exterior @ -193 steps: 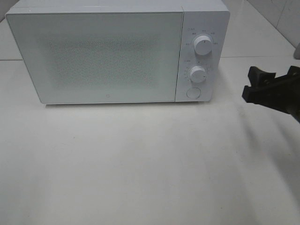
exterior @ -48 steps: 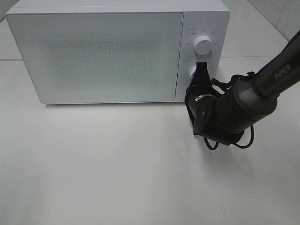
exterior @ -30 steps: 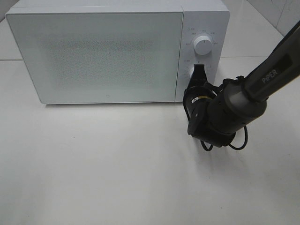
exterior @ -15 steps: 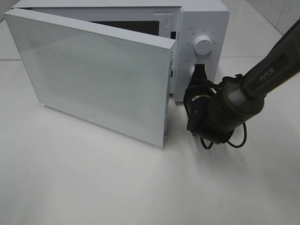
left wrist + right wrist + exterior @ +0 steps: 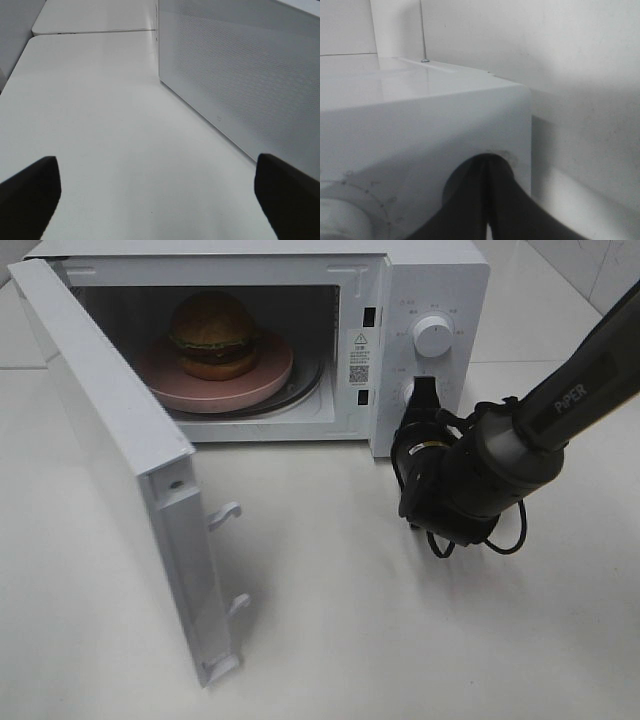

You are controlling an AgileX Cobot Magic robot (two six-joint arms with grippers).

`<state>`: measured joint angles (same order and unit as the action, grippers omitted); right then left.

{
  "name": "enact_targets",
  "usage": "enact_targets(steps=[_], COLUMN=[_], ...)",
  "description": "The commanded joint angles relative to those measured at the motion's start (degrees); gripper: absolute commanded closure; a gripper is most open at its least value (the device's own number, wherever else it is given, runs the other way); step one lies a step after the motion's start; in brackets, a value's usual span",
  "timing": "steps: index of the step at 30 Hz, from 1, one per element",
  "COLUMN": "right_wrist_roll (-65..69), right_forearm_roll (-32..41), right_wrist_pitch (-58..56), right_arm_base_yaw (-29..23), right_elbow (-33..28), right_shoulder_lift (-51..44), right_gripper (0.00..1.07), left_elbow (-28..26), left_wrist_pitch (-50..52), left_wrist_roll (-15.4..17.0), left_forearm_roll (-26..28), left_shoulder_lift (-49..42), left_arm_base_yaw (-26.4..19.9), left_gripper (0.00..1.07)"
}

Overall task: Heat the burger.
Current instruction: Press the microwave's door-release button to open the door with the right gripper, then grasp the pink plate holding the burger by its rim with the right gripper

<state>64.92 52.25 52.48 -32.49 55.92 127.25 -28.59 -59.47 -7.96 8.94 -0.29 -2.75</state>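
Note:
The burger (image 5: 212, 335), with a golden-brown bun, green lettuce and a dark patty, sits on a round pink plate (image 5: 262, 378) inside the white microwave (image 5: 440, 280). The microwave door (image 5: 120, 470) stands wide open, swung out to the left. My right gripper (image 5: 427, 390) is shut, its tips pressed against the lower part of the control panel. In the right wrist view the right gripper (image 5: 487, 165) has its closed fingers in a round recess of the panel. My left gripper (image 5: 160, 200) is open and empty, high over the table beside the door's outer face (image 5: 240, 75). It does not show in the high view.
The upper knob (image 5: 435, 337) is on the panel above my right gripper. The open door reaches far out over the white table (image 5: 330, 640) at the left front. My right arm (image 5: 480, 475) with its cables lies in front of the panel.
The microwave door has swung from closed to fully open, baring the burger on the pink plate. My right gripper has moved to the panel's lower part.

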Motion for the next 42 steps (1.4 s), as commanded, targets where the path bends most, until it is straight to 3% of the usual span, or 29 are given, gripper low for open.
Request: enact_targets(steps=[1, 17, 23, 27, 32, 34, 42], right_wrist_roll=[-0.2, -0.4, -6.5, -16.7, -26.0, -38.9, -56.7], right_forearm_roll=[-6.0, -7.0, -12.0, -13.1, -13.1, -13.1, -13.3], right_wrist_pitch=[7.5, 1.0, -6.9, -14.3, -20.8, -29.2, -44.6], right_arm_base_yaw=[2.0, -1.2, -1.3, -1.3, -1.3, -1.3, -1.3], right_elbow=[1.7, -9.9, -14.3, -17.1, -17.4, -17.4, -17.4], right_shoulder_lift=[-1.3, -9.2, -15.1, -21.0, -24.6, -29.0, -34.7], right_gripper=[1.07, 1.07, 1.07, 1.07, 1.07, 1.06, 1.04], left_elbow=[0.1, 0.1, 0.1, 0.1, 0.1, 0.1, 0.1], left_wrist_pitch=[0.4, 0.4, 0.4, 0.4, 0.4, 0.4, 0.4], left_wrist_roll=[0.3, 0.3, 0.3, 0.3, 0.3, 0.3, 0.3], left_forearm_roll=[0.3, 0.3, 0.3, 0.3, 0.3, 0.3, 0.3], left_shoulder_lift=[-1.2, -1.2, -1.2, -1.2, -1.2, -1.2, -1.2], left_arm_base_yaw=[-0.2, -0.2, -0.2, -0.2, -0.2, -0.2, -0.2], left_gripper=[0.09, 0.09, 0.09, 0.09, 0.09, 0.09, 0.09])
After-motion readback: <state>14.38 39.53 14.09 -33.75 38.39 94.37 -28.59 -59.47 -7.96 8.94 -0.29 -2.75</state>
